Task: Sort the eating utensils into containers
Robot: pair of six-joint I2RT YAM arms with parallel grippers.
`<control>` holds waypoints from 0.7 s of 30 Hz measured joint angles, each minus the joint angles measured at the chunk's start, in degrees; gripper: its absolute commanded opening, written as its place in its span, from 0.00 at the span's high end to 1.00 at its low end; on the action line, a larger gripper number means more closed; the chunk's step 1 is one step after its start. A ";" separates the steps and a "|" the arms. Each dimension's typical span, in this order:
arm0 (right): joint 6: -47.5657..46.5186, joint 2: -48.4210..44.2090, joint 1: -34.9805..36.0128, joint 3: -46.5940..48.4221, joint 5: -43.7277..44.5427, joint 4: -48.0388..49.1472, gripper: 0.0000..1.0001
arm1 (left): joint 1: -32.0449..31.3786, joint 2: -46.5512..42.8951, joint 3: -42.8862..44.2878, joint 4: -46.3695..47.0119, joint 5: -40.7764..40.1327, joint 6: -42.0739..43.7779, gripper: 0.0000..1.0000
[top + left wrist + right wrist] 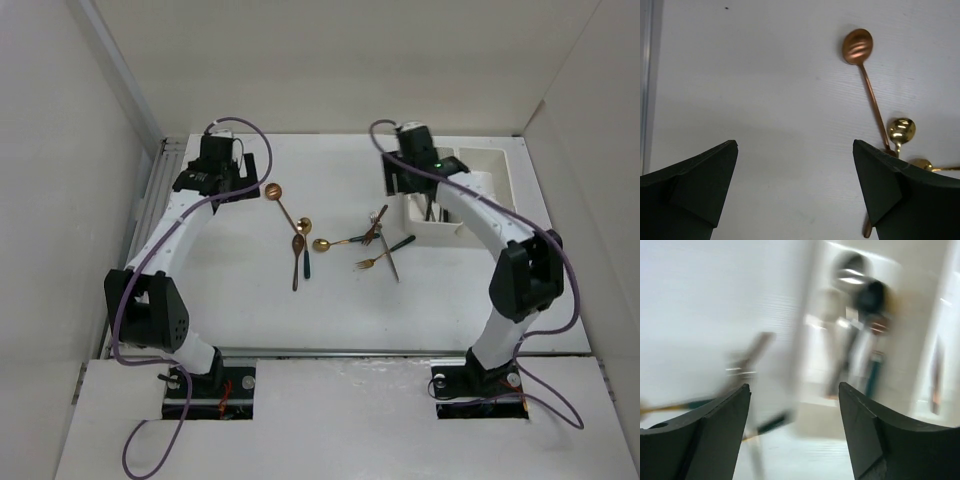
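Observation:
Several eating utensils lie loose mid-table: a copper spoon [272,191] [858,46], a gold spoon [304,226] [901,129], another copper spoon [297,243], a gold spoon [322,244], and forks [376,220] [366,264]. The white containers [492,160] stand at the back right, and the nearer bin [455,236] holds dark-handled utensils [860,340]. My left gripper [248,185] [794,145] hangs open over bare table, just left of the copper spoon. My right gripper [398,188] [794,386] is open and empty at the bin's left edge. The right wrist view is motion-blurred.
White walls enclose the table on the left, back and right. A ribbed metal strip [160,190] [645,90] runs along the table's left edge. The right arm's forearm [480,215] passes over the nearer bin.

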 measured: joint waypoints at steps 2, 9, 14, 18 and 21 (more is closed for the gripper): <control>1.64 -2.45 8.72 0.24 2.29 1.88 0.42 | 1.33 -0.04 -0.11 0.04 -1.14 -0.61 0.00; 5.51 6.86 30.51 6.08 -3.67 3.82 0.59 | 4.79 -2.34 -2.80 1.14 -2.78 -1.84 0.00; 6.21 16.24 31.71 5.64 -10.23 3.06 0.56 | 5.95 -4.90 -5.33 2.21 -2.73 -2.47 0.00; 6.60 18.97 31.69 5.44 -13.44 2.91 0.56 | 6.62 -6.05 -7.02 3.23 -2.47 -2.67 0.00; 6.91 18.99 32.22 5.44 -14.16 3.54 0.56 | 6.71 -6.82 -8.17 3.85 -2.10 -2.73 0.00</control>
